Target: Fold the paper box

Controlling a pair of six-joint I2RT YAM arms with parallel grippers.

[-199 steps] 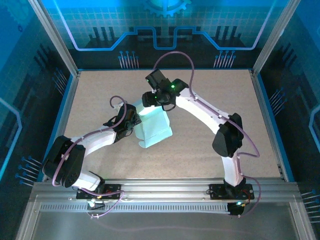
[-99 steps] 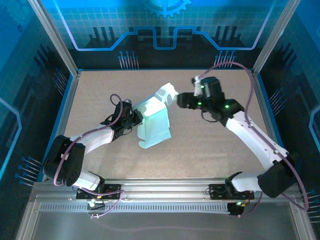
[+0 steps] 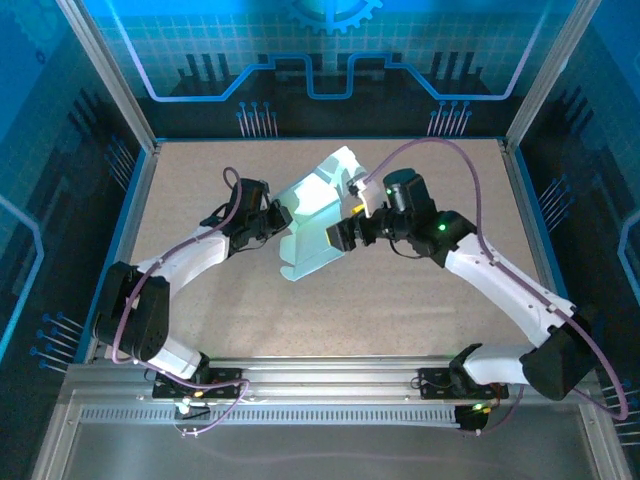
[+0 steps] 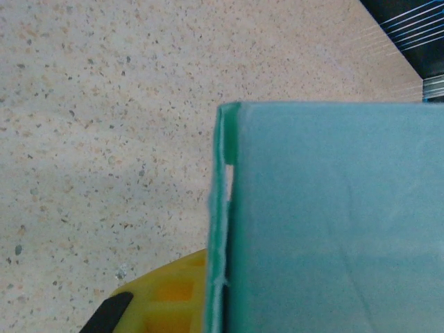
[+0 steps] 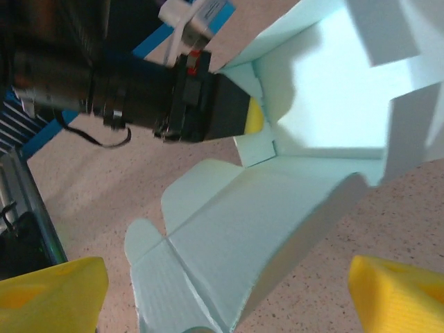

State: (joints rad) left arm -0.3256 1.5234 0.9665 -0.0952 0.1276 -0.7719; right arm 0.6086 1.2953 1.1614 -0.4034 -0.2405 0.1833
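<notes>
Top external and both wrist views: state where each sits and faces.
Top external: above, behind the bases, looking down at the table; left arm and right arm flank the paper box.
Left wrist: on the left arm, looking along the box's wall; one yellow pad.
Right wrist: on the right arm, facing the box's inside; right gripper open, left gripper pinching a wall.
Shared: the box.
</notes>
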